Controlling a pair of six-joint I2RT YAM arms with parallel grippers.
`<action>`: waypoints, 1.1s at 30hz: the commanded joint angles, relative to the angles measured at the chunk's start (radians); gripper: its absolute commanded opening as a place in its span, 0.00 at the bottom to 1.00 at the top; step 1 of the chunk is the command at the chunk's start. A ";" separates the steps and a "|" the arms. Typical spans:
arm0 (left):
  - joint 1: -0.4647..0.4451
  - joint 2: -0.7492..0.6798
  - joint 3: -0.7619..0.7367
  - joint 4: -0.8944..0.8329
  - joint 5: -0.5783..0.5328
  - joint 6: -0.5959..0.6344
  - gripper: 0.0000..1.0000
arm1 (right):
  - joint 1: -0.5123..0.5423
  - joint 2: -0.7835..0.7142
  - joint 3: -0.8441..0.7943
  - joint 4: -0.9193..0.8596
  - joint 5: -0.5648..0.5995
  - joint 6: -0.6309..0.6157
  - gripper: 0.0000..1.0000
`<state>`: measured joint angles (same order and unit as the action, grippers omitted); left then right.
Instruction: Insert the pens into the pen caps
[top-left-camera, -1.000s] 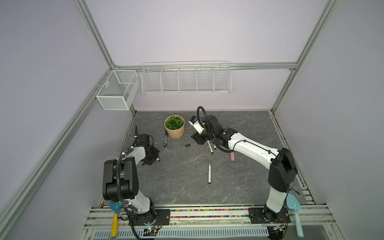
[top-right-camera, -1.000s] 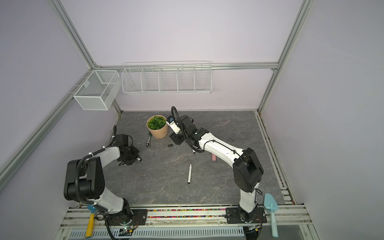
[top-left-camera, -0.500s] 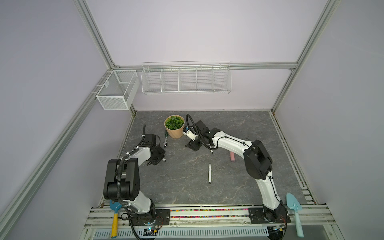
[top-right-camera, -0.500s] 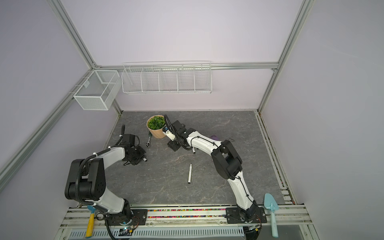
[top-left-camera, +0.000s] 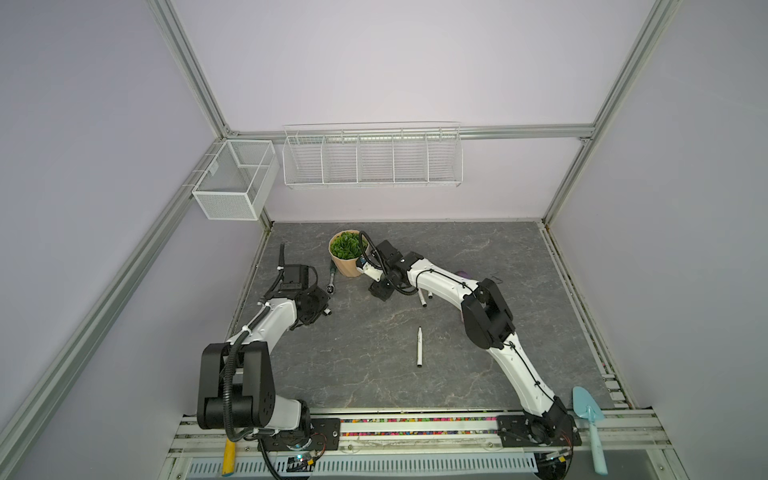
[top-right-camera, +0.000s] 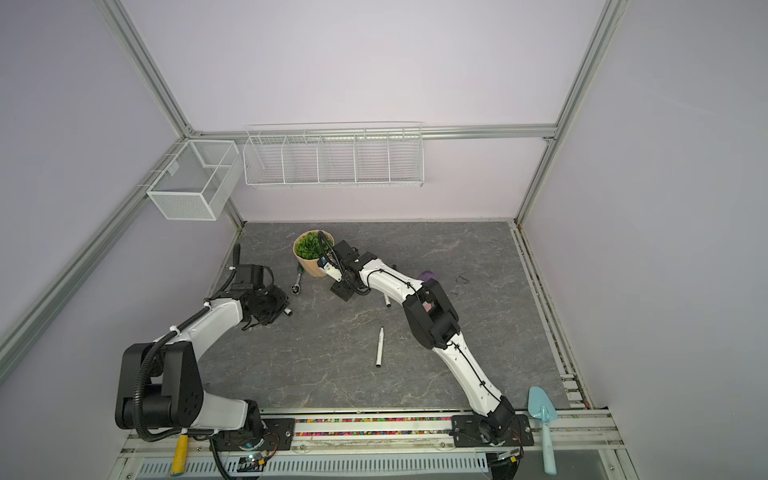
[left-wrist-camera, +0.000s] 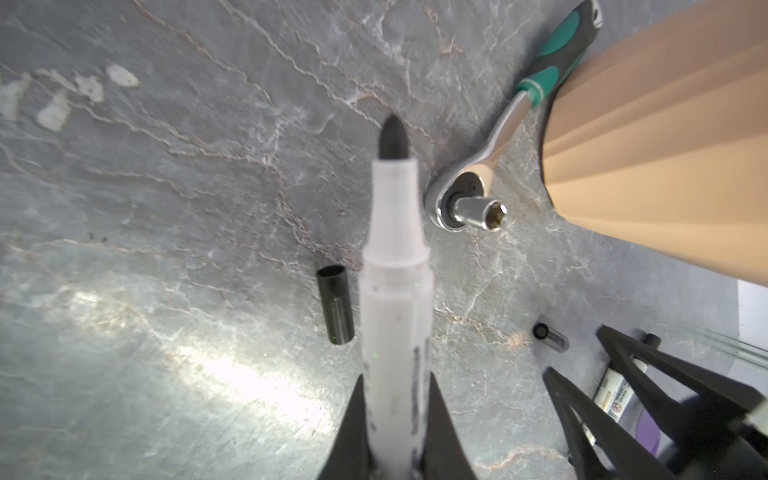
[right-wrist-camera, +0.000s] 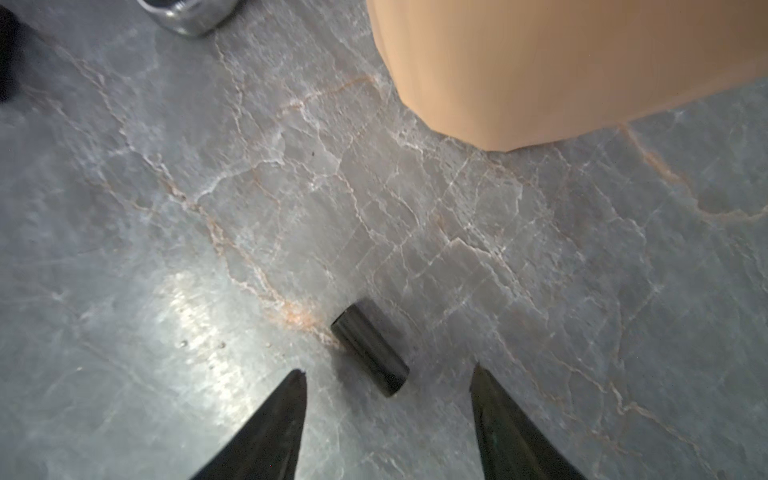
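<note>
Pen (left-wrist-camera: 395, 249) clamped in left hand (left-wrist-camera: 395, 375); right hand (right-wrist-camera: 388, 370) spread, seemingly above cap (right-wrist-camera: 370, 353).

No text readable. Lying pen (left-wrist-camera: 614, 397): printed label, red round sign, too blurred.

White links (top-left-camera: 270, 320), black joints (top-left-camera: 486, 320), black cables (top-left-camera: 227, 374), seemingly matte pointed fingers (right-wrist-camera: 270, 432)

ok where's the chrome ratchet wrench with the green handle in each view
In both top views: the chrome ratchet wrench with the green handle lies just left of the tan plant pot.
Left wrist: lying beside that pot.
Right wrist: only the rounded end of its head, cut by the frame.
Shared landmark: the pot.
</note>
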<state>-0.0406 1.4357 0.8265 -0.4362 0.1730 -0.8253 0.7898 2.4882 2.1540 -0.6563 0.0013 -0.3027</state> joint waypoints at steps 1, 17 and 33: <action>-0.004 -0.023 -0.008 -0.020 -0.037 -0.008 0.00 | 0.005 0.048 0.035 -0.078 0.007 -0.068 0.65; -0.005 -0.004 -0.003 -0.025 -0.042 0.005 0.00 | 0.025 0.129 0.103 -0.122 -0.090 -0.075 0.34; -0.201 -0.078 -0.021 0.118 -0.006 0.186 0.00 | -0.089 -0.334 -0.318 0.275 -0.326 0.325 0.09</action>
<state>-0.1867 1.3849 0.8246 -0.3973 0.1390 -0.7315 0.7425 2.3325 1.9171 -0.5499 -0.2268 -0.1219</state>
